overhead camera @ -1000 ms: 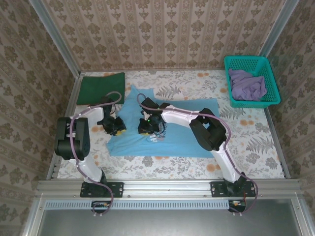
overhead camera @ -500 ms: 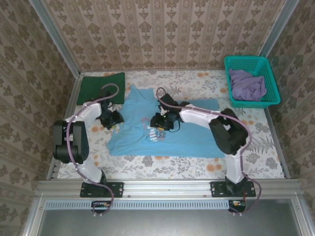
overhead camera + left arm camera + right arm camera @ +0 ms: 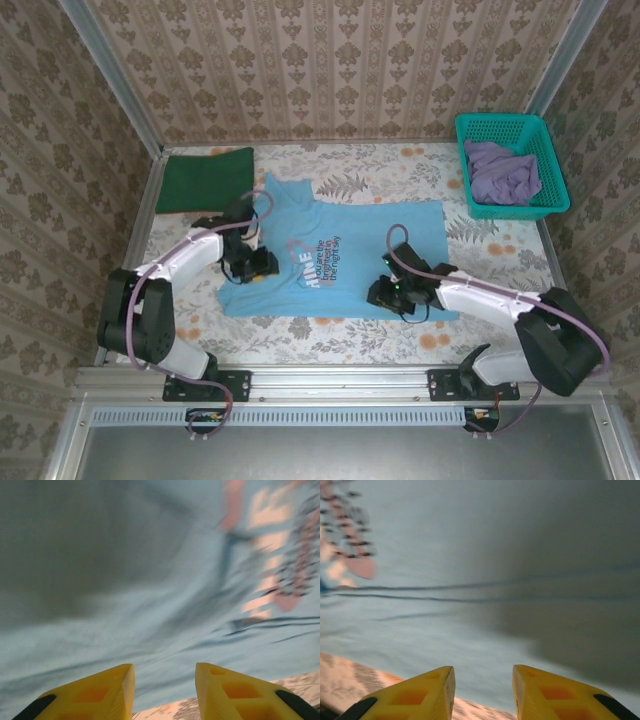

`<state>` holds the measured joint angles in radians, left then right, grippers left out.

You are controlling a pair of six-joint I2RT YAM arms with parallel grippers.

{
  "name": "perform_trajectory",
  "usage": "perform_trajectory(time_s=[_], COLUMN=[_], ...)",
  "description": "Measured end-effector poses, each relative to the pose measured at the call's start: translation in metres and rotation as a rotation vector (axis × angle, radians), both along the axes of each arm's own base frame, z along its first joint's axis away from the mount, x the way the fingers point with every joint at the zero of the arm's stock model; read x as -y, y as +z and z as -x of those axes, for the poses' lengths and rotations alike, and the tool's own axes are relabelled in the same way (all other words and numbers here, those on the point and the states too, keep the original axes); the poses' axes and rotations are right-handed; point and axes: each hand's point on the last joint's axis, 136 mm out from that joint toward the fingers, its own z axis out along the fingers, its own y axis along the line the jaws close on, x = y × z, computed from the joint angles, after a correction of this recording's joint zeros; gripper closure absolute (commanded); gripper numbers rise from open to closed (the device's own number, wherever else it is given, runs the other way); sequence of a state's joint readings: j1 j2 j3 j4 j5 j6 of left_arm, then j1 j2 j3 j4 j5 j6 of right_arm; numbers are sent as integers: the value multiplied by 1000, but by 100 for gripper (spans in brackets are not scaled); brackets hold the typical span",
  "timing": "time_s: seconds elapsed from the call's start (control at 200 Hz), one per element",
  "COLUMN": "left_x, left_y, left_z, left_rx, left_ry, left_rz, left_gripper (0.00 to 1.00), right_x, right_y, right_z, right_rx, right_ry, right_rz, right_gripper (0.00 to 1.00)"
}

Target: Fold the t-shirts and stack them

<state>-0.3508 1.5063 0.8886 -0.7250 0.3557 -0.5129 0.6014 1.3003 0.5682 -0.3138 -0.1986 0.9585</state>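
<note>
Top external view: light blue t-shirt (image 3: 345, 225) lies spread left of the basket (image 3: 500, 118). Left gripper (image 3: 266, 266) and right gripper (image 3: 377, 294), jaws slightly parted and empty (low over it), may pinch only one layer.

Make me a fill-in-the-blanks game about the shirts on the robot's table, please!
1. The spread-out t-shirt with the lettering is light ____.
2. The folded t-shirt in the far left corner is dark ____.
3. The purple t-shirt lies crumpled inside the teal ____.

Missing words: blue, green, basket.
</note>
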Motion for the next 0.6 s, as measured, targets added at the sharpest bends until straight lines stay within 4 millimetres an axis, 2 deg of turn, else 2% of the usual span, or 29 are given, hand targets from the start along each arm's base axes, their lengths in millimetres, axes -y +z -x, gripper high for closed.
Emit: perform_trajectory(time_s=[0.08, 0.135, 0.395, 0.6], left_x=[-11, -16, -18, -23], left_y=[-24, -35, -34, -34], left_z=[21, 29, 30, 44], left_rx=[-88, -126, -106, -117], left_ry=[24, 46, 116, 137], left_rz=[-39, -58, -35, -37], left_gripper=[65, 65, 63, 63], right_x=[15, 19, 26, 26], right_y=[-11, -13, -16, -17], right_z=[7, 7, 9, 18], right_rx=[-23, -30, -52, -74], right_ry=[-52, -77, -148, -158], right_rz=[23, 17, 1, -35], right_gripper=[65, 66, 66, 67])
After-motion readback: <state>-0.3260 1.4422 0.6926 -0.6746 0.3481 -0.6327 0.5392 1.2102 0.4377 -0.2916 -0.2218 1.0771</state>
